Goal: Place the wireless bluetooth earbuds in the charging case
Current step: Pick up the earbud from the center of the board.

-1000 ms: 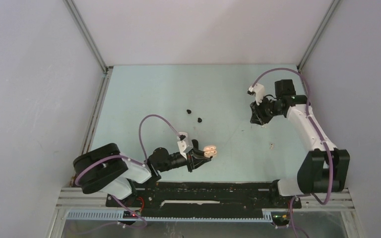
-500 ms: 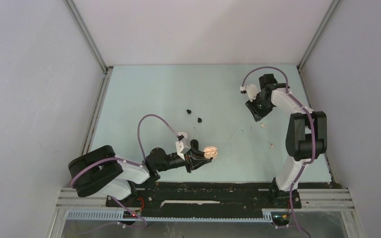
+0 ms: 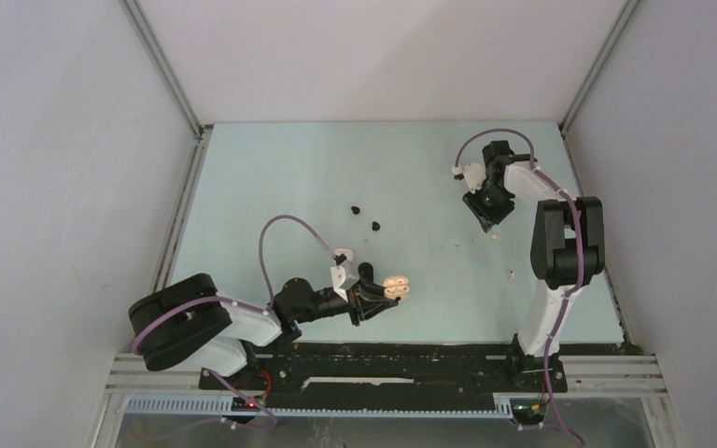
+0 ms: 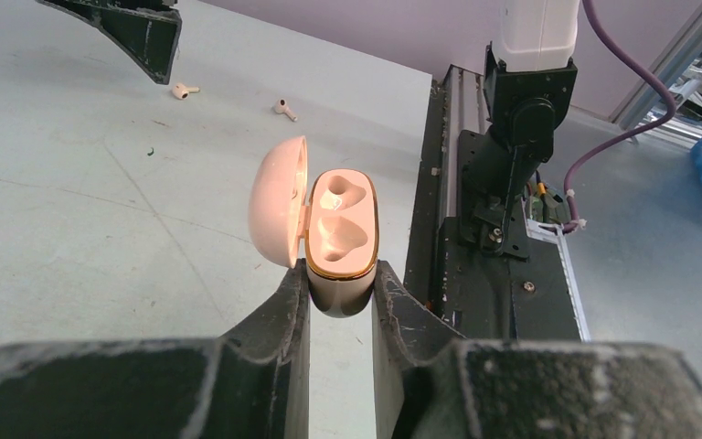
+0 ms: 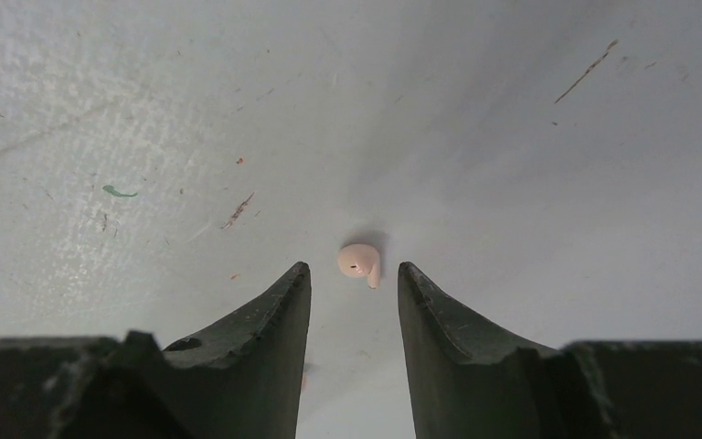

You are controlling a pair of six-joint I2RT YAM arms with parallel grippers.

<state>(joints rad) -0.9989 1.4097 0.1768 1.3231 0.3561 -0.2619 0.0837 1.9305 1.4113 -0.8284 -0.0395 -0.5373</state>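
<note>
My right pincer (image 5: 353,273) hangs low over the far right part of the table (image 5: 530,137), and its two fingers stand apart. The pale earbud (image 5: 359,261) lies flat on the table just past my fingertips, in line with the gap, and I see it touch neither finger. Its short stem points back toward me. I think I must go a little forward and down to close on it. My left pincer (image 4: 340,274) is well away at the near middle, clamped tight on the open case (image 4: 342,229), whose two cups are empty.
</note>
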